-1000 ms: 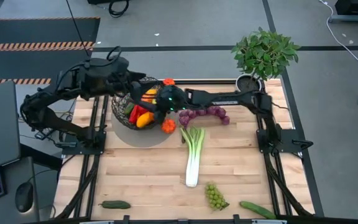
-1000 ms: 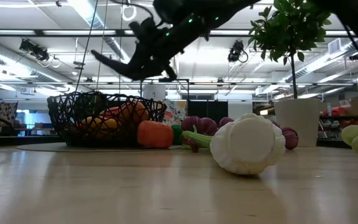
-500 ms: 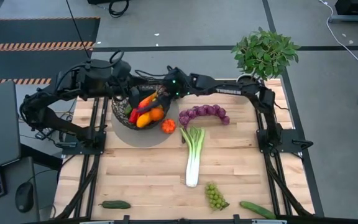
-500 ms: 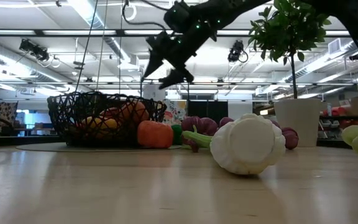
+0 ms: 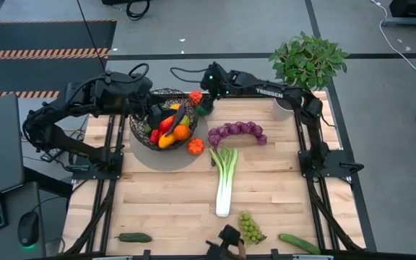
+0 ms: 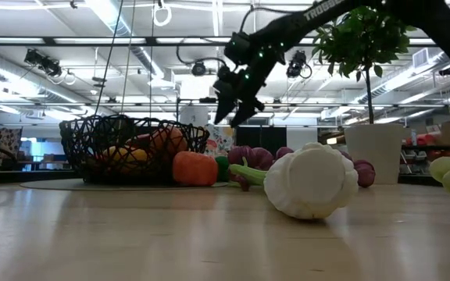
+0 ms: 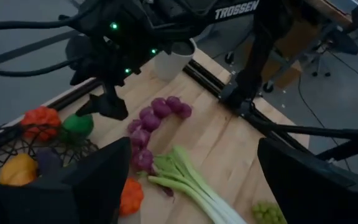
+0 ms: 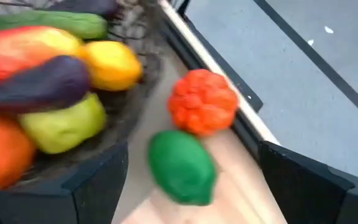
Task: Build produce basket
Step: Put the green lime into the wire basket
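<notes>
Left gripper (image 5: 144, 108) hangs at the basket's (image 5: 141, 126) left rim, fingers spread wide, holding nothing. The basket is at the table's far left, piled with an orange (image 5: 183, 132), peppers and an aubergine (image 8: 33, 83). Right gripper (image 5: 206, 92) hovers just past its right rim, wide open and empty, above a green fruit (image 8: 182, 165) on the table.

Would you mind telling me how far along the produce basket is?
Partly done: the basket already holds several pieces. Nothing is in hand; the right claw hangs open near the green fruit, the left claw open at the basket. The leek, purple onions, green grapes and cucumbers remain outside.
</notes>
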Motion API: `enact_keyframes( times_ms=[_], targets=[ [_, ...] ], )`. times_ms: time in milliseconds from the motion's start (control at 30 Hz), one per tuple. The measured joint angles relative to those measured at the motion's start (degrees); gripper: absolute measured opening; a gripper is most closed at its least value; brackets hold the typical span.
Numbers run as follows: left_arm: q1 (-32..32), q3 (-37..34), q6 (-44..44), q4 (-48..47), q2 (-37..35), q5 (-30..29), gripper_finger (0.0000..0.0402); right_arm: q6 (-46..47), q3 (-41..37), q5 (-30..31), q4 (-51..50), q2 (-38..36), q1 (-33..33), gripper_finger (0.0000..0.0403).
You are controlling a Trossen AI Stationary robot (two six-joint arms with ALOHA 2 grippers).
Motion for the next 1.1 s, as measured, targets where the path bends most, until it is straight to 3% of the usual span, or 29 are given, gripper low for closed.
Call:
enact_keyframes(
  times_ms=[267, 467, 667, 1100],
  targets=[
    [2.9, 0.0, -3.0, -0.1, 0.0, -0.1, 0.0357, -11.2, -0.1, -7.8, 0.0, 3.3, -3.1, 0.036],
    [5.6, 0.0, -3.9, 0.0, 0.1, -0.1, 0.0357, -22.2, -0.1, -9.3, 0.3, 4.7, -2.3, 0.0361],
    [7.7, 0.0, -5.0, 0.0, 0.1, 0.0, 0.0357, -24.0, -0.1, -12.8, -0.4, 6.4, -3.0, 0.0362],
    [10.2, 0.0, -6.4, 0.1, 0.1, -0.1, 0.0357, -20.1, -0.1, -13.0, -1.9, 7.7, -3.8, 0.0359]
  ],
)
